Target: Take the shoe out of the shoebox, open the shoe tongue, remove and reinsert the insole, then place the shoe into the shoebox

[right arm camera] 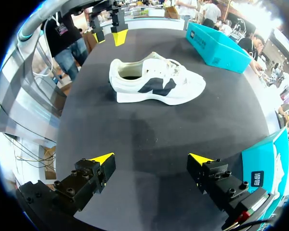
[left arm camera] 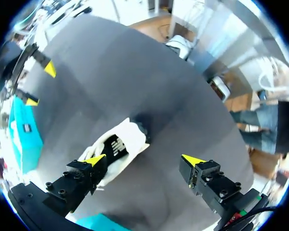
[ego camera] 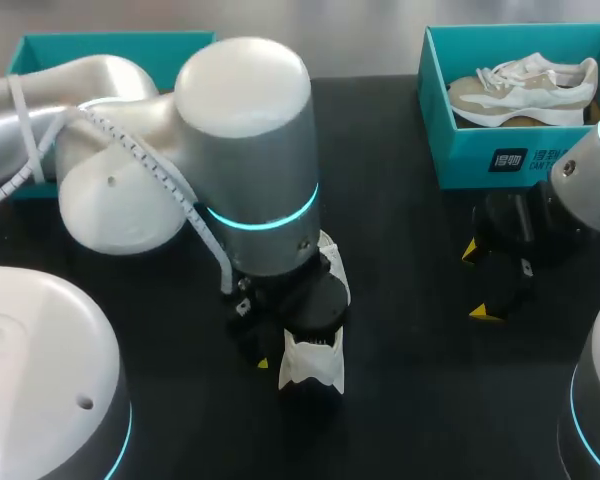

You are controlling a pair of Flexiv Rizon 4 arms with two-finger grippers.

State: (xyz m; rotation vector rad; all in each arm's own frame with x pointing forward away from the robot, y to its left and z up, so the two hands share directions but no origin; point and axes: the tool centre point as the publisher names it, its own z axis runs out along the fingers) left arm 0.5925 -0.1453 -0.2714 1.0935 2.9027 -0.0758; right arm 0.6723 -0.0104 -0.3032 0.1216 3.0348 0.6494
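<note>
A white shoe with a dark side mark lies on its sole on the black table, outside the box. In the head view one end and a strip of the side of the shoe show from under my left arm. My left gripper hangs open just above the shoe, which lies under and ahead of one finger, not between the two. My right gripper is open and empty, a good way back from the shoe's side. It shows in its own view as well, right gripper.
A teal shoebox at the back right holds a second, beige and white shoe. It stands just behind my right gripper. Another teal box sits at the back left behind my left arm.
</note>
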